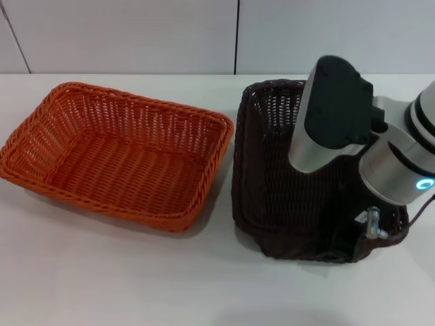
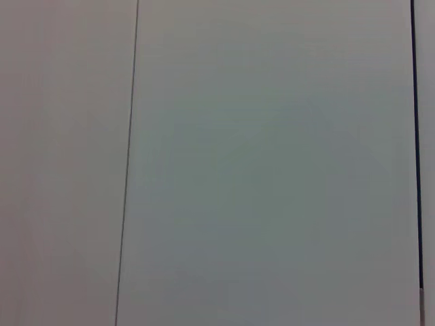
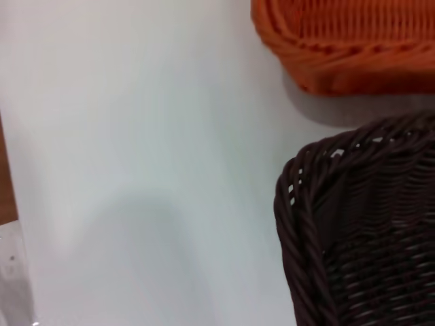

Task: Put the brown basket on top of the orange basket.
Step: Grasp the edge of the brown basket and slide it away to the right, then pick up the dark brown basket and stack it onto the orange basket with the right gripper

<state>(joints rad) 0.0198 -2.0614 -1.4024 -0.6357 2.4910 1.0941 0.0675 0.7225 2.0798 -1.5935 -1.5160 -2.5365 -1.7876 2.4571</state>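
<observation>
The orange basket (image 1: 122,153) sits on the white table at the left, open side up. The brown basket (image 1: 265,170) is just to its right, with a narrow gap between them. My right arm reaches over the brown basket, and my right gripper (image 1: 350,234) is down at the basket's near right rim, mostly hidden by the wrist. The right wrist view shows a braided corner of the brown basket (image 3: 360,224) close up and an edge of the orange basket (image 3: 346,41) beyond it. My left gripper is out of view.
The white table (image 1: 102,272) spreads in front of both baskets. A pale wall (image 1: 136,34) stands behind it. The left wrist view shows only a plain pale panel (image 2: 272,170).
</observation>
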